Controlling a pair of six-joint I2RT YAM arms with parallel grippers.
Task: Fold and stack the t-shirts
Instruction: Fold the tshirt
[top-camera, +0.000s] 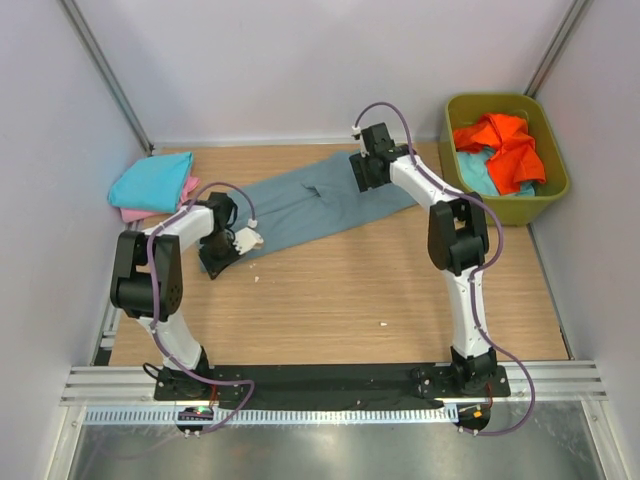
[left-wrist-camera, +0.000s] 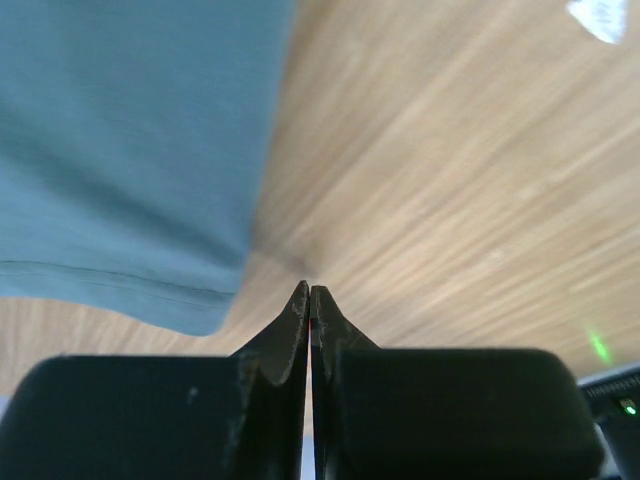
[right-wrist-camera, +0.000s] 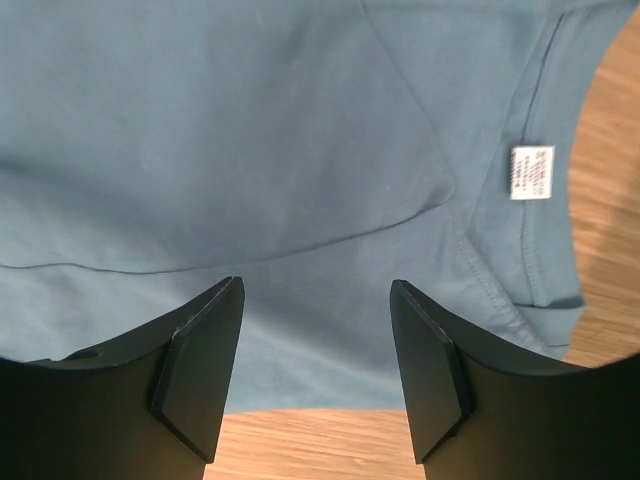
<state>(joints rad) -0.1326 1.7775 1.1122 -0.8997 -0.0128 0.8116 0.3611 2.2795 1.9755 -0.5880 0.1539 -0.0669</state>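
A dusty grey-blue t-shirt (top-camera: 310, 200) lies folded into a long strip across the back of the table. My right gripper (right-wrist-camera: 315, 300) hangs open over its right end, near its lower edge; the small white label (right-wrist-camera: 531, 172) shows to the right. My left gripper (left-wrist-camera: 309, 292) is shut and empty, just off the shirt's left hem corner (left-wrist-camera: 190, 310), above bare wood. A turquoise shirt (top-camera: 152, 182) lies folded on a pink one (top-camera: 135, 213) at the back left. An orange shirt (top-camera: 505, 145) and a light blue one (top-camera: 478, 172) lie in the tub.
The olive-green plastic tub (top-camera: 555, 185) stands at the back right corner. White walls close in the table on three sides. A small white scrap (top-camera: 382, 323) lies on the wood in the middle, another (left-wrist-camera: 598, 17) by the left gripper.
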